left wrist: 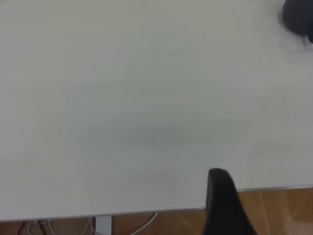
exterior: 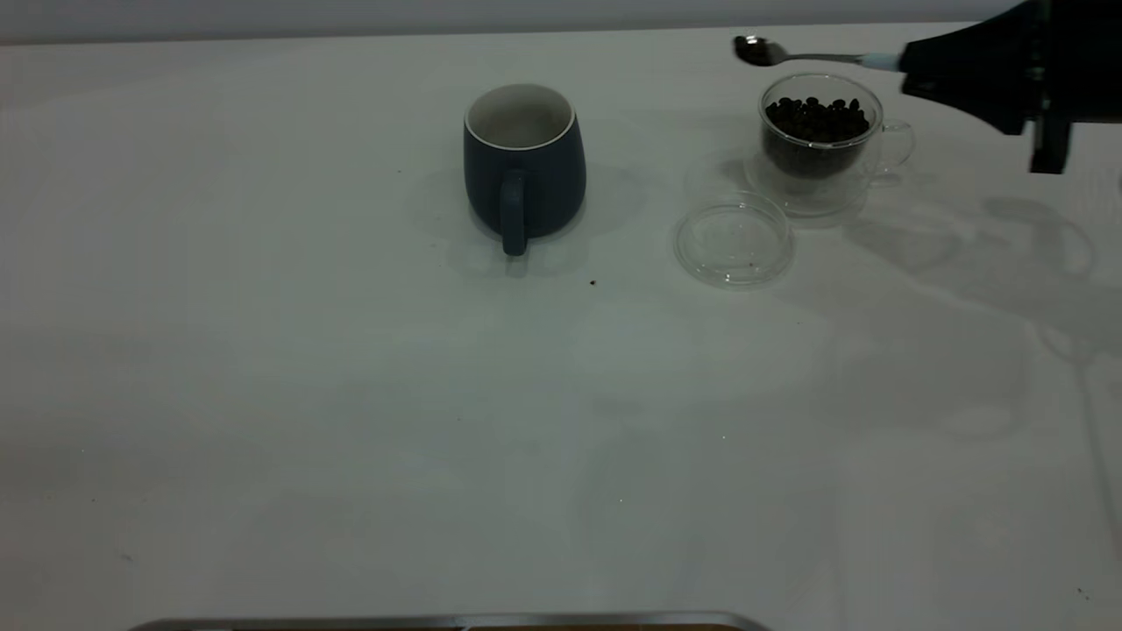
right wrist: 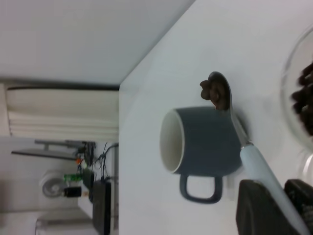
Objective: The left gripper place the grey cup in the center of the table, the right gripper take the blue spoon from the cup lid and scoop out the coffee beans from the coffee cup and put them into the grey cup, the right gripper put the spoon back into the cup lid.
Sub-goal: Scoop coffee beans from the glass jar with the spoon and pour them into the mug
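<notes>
The grey cup (exterior: pixel 523 165) stands upright in the middle of the table (exterior: pixel 351 421), handle toward the front, white inside showing no beans. It also shows in the right wrist view (right wrist: pixel 203 141). My right gripper (exterior: pixel 916 68) is shut on the pale handle of the blue spoon (exterior: pixel 815 57). It holds the spoon level in the air above the coffee cup (exterior: pixel 821 140), bowl pointing left. In the right wrist view the spoon bowl (right wrist: pixel 218 92) carries a few coffee beans (right wrist: pixel 211 90). The coffee cup holds a heap of beans (exterior: pixel 817 118). The cup lid (exterior: pixel 734 240) lies bare in front of it. One left gripper finger (left wrist: pixel 222 200) shows over the table's edge.
A dark speck (exterior: pixel 592 283) lies on the table between the grey cup and the lid. A metal edge (exterior: pixel 438 620) runs along the table's front. In the left wrist view wooden floor (left wrist: pixel 279 210) lies beyond the table edge.
</notes>
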